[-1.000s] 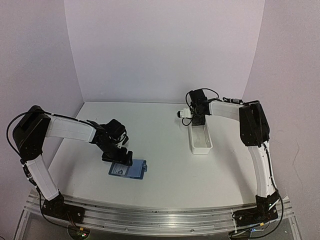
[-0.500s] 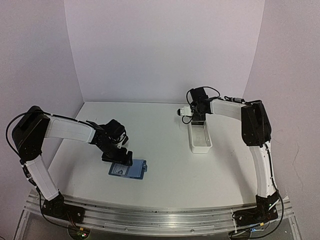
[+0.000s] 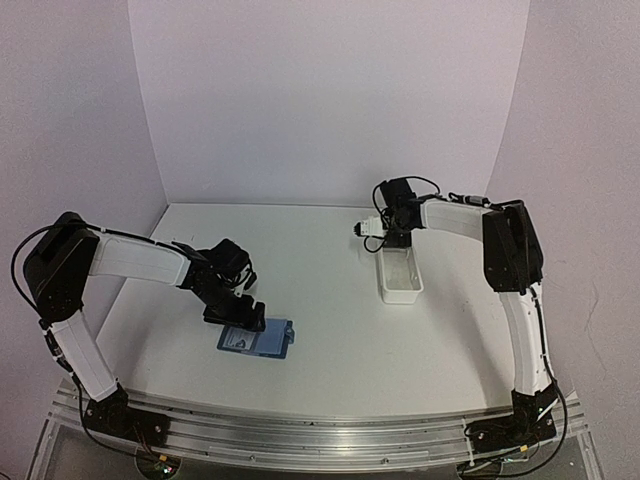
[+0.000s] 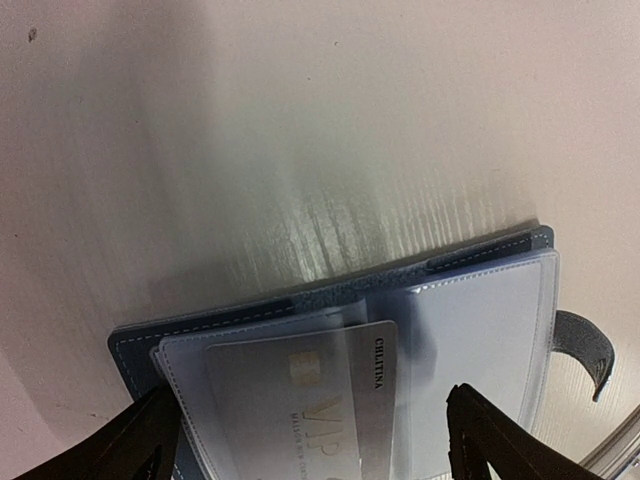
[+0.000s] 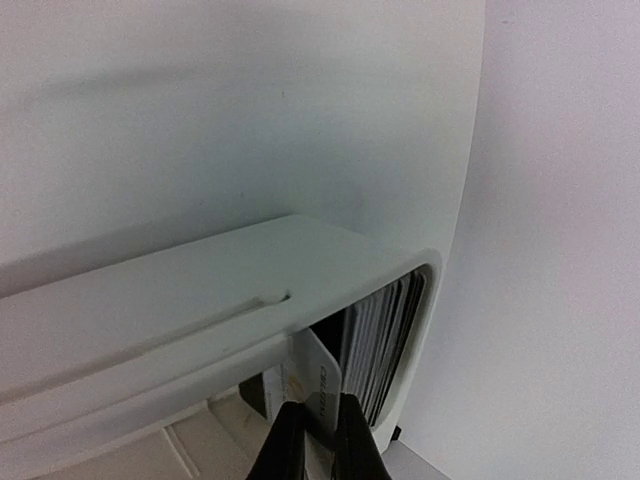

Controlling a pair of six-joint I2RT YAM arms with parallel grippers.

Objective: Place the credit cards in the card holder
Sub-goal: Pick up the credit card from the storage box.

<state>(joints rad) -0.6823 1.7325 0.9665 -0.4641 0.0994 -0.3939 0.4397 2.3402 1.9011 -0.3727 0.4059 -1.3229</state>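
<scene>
The card holder (image 3: pixel 258 340) lies open on the table at the front left, showing blue leather and clear sleeves (image 4: pixel 480 330). One credit card (image 4: pixel 300 400) sits under its left sleeve. My left gripper (image 3: pixel 236 316) hovers open over the holder, one dark finger (image 4: pixel 150 435) at each side of it. My right gripper (image 3: pixel 397 243) reaches into the far end of the white tray (image 3: pixel 402 290). Its fingers (image 5: pixel 318 425) are shut on the lower edge of a white credit card (image 5: pixel 322 380). Several more cards (image 5: pixel 385 335) stand on edge behind that one.
The holder's snap tab (image 4: pixel 585 350) sticks out to its right. The tray's thick white rim (image 5: pixel 200 290) overhangs the gripped card. White walls close the table at the back and on both sides.
My right gripper has closed from wide open onto a card in the tray's far end. The left arm and the card holder have not moved.
</scene>
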